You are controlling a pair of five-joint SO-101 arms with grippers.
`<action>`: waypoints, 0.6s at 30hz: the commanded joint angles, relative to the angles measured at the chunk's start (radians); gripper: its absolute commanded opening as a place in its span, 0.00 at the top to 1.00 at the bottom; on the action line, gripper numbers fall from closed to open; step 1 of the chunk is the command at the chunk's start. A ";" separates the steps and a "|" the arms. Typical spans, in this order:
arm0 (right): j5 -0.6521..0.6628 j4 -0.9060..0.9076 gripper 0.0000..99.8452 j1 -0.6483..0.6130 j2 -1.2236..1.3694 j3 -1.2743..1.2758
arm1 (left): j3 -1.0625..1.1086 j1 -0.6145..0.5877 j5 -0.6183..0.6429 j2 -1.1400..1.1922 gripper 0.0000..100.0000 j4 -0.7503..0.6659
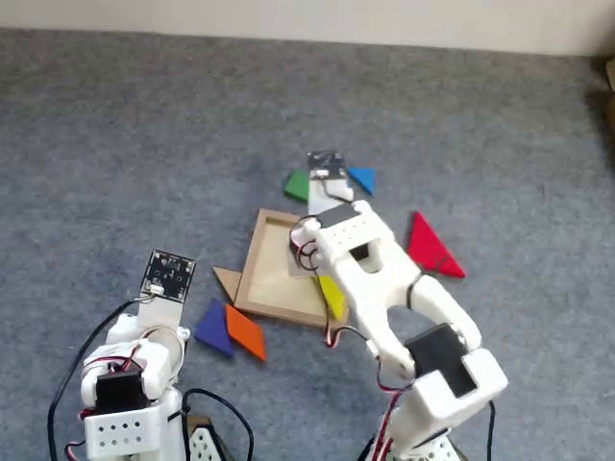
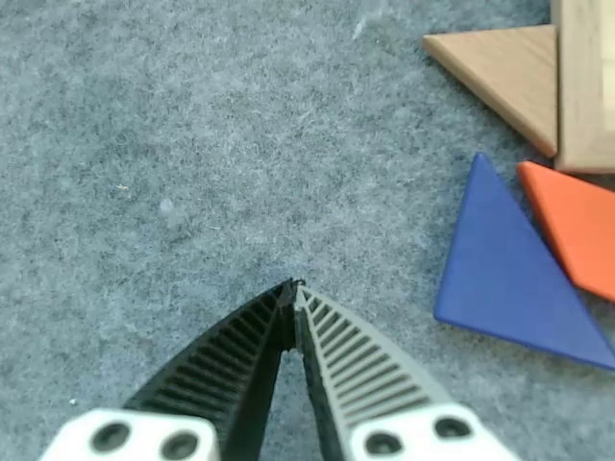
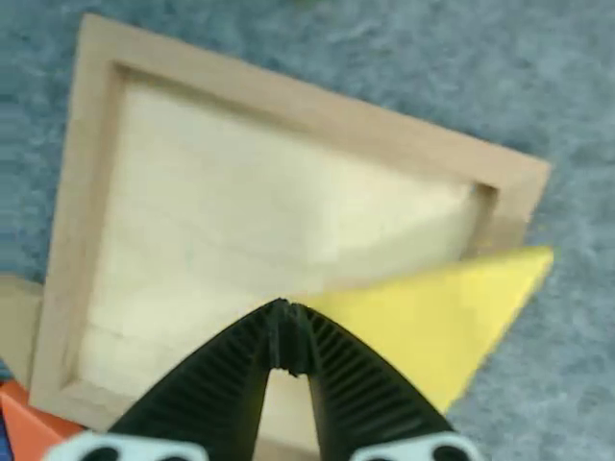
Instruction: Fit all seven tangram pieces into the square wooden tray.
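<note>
Right pincer [image 3: 285, 336] pressed together over tray [image 3: 82, 192], tips at corner of yellow triangle [image 3: 423, 317] lying across tray's rim, left pincer [image 2: 291, 288] pressed together outside tray, near blue triangle [image 2: 509, 279].

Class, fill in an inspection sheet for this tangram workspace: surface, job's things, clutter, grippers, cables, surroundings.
Surface: grey carpet.
Job's things: wooden tray, floor bare where visible; yellow piece lying across its rim; tan triangle, dark blue triangle and orange piece beside it; green piece, small blue triangle and red triangle apart on the carpet.
Clutter: nothing seen.
Grippers: left gripper shut over bare carpet; right gripper shut above the tray, by the yellow piece.
Cables: black cable and red wires on the arms.
Surroundings: pale wall behind.
</note>
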 commanded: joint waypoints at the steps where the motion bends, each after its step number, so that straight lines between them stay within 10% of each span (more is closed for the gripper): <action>1: 0.003 0.002 0.99 -0.007 0.035 0.004 | 0.021 -0.016 -0.009 -0.030 1.00 0.009; 18: 0.009 0.159 0.99 0.084 -0.496 0.013 | 0.021 -0.016 -0.009 -0.030 1.00 0.009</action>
